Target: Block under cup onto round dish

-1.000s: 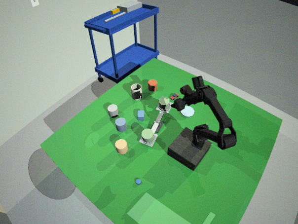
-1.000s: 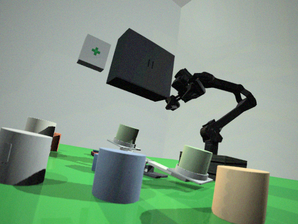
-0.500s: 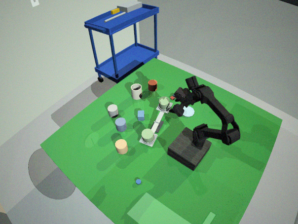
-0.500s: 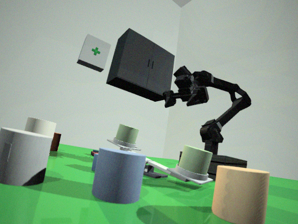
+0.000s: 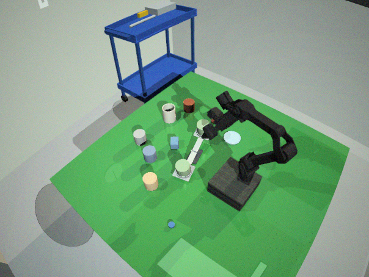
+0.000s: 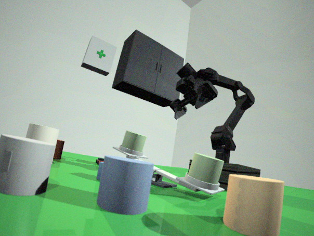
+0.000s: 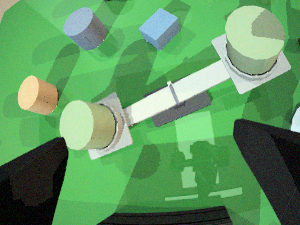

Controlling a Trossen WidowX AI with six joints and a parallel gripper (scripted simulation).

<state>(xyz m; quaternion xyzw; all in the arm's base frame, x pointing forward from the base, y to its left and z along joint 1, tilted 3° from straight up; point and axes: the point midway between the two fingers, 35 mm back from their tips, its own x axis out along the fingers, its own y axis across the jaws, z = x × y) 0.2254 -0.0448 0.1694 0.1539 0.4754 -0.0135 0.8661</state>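
Note:
A pale green cup (image 5: 182, 167) (image 6: 206, 169) (image 7: 87, 125) stands upside down on one pan of the white balance beam (image 5: 191, 158) (image 6: 167, 175) (image 7: 150, 104). The identical cup (image 5: 202, 127) (image 6: 134, 141) (image 7: 254, 39) stands on the other pan. The beam is tilted: the pan near the orange cylinder is low, the far pan is raised. No block shows; both cups hide what is under them. The pale round dish (image 5: 232, 138) (image 7: 296, 120) lies on the mat beside the far cup. My gripper (image 5: 211, 122) (image 6: 186, 113) (image 7: 151, 137) is wide open and empty, high above the balance.
An orange cylinder (image 5: 150, 181) (image 6: 253, 204) (image 7: 37, 95), a blue cylinder (image 5: 149, 154) (image 6: 125, 184) (image 7: 86, 29), a blue cube (image 5: 174, 143) (image 7: 160, 29), a grey-white cylinder (image 5: 140, 136), a white mug (image 5: 168, 113) and a red-brown cylinder (image 5: 189, 105) stand beyond the balance.

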